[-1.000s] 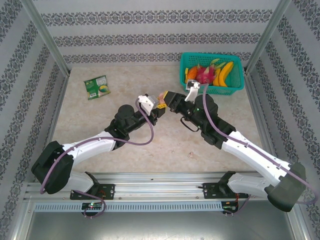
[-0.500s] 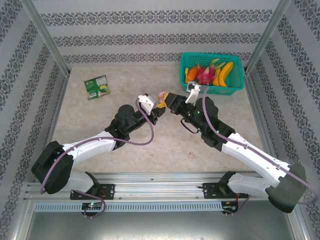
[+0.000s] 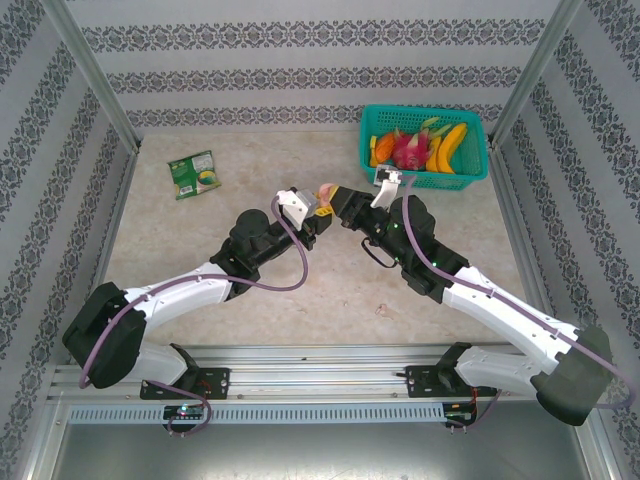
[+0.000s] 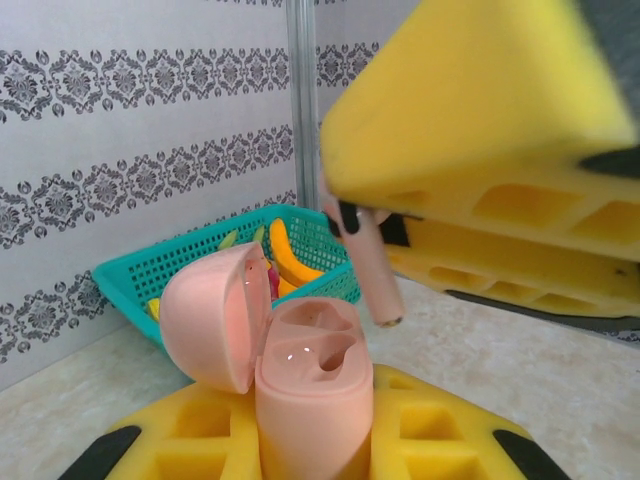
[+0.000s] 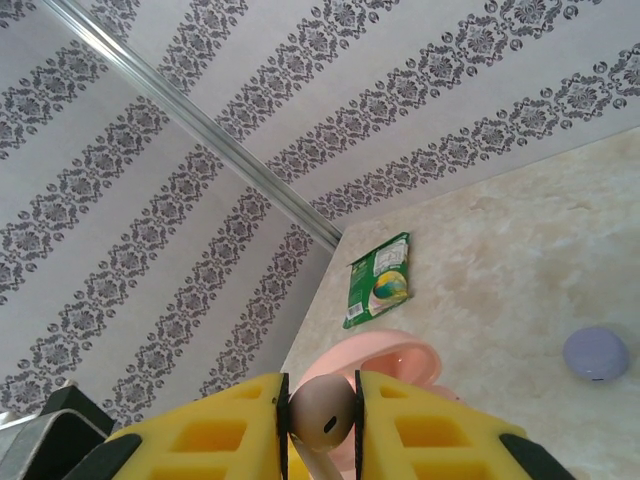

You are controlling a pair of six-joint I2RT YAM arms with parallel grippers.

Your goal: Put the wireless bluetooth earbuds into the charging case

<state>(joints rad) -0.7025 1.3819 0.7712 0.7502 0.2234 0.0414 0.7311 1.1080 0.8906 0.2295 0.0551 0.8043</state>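
A pale pink charging case [image 4: 310, 390] stands upright between the yellow fingers of my left gripper [image 4: 310, 445], which is shut on it. Its lid [image 4: 213, 315] is hinged open to the left, and both sockets look empty. My right gripper [image 5: 322, 415] is shut on a pale pink earbud [image 5: 322, 408]. The earbud's stem [image 4: 375, 272] hangs just above and to the right of the case's open top, apart from it. In the top view both grippers meet mid-table, left gripper [image 3: 316, 216] and right gripper [image 3: 336, 196].
A teal basket [image 3: 372, 118] of fruit stands at the back right, close behind the right arm. A green packet [image 3: 193, 173] lies at the back left. A lilac round object [image 5: 596, 353] rests on the table. A small pale thing [image 3: 381, 309] lies near the front.
My right gripper with the earbud has edged slightly down toward the open case. The left gripper and the case have stayed put.
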